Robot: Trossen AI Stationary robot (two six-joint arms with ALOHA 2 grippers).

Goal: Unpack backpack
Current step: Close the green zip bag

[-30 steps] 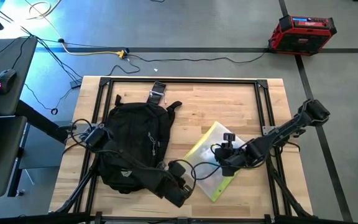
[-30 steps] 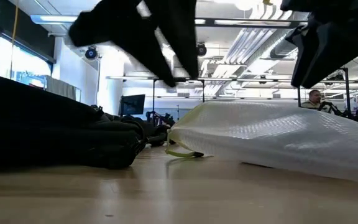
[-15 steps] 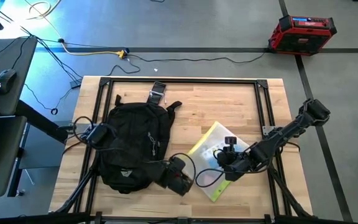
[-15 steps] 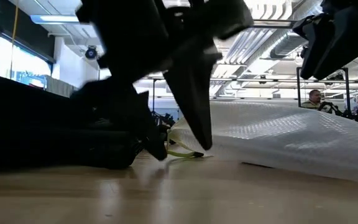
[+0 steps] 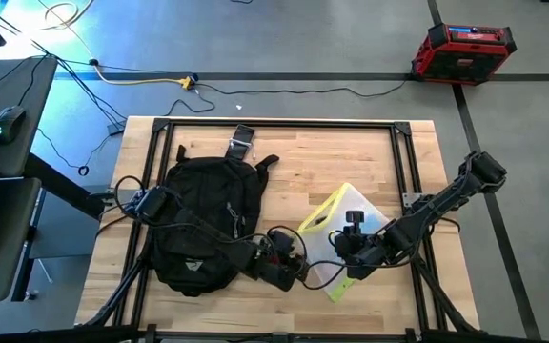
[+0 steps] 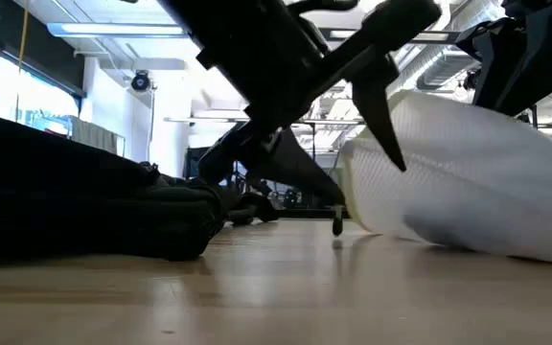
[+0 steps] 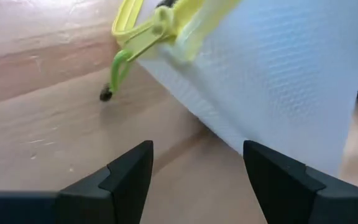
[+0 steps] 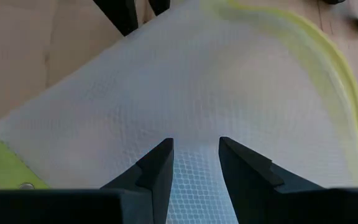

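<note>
Spreading wide, the left gripper (image 7: 194, 177) has its fingers (image 7: 129, 171) apart just short of the pouch (image 7: 272, 81), whose yellow zipper pull (image 7: 120, 68) lies on the table (image 7: 36, 124) ahead of them. The backpack (image 5: 203, 224) lies behind this gripper, under its arm. The right gripper (image 8: 194, 165) has its fingers (image 8: 157, 168) a little apart, poised over the pouch's mesh; whether they pinch it cannot be told.
</note>
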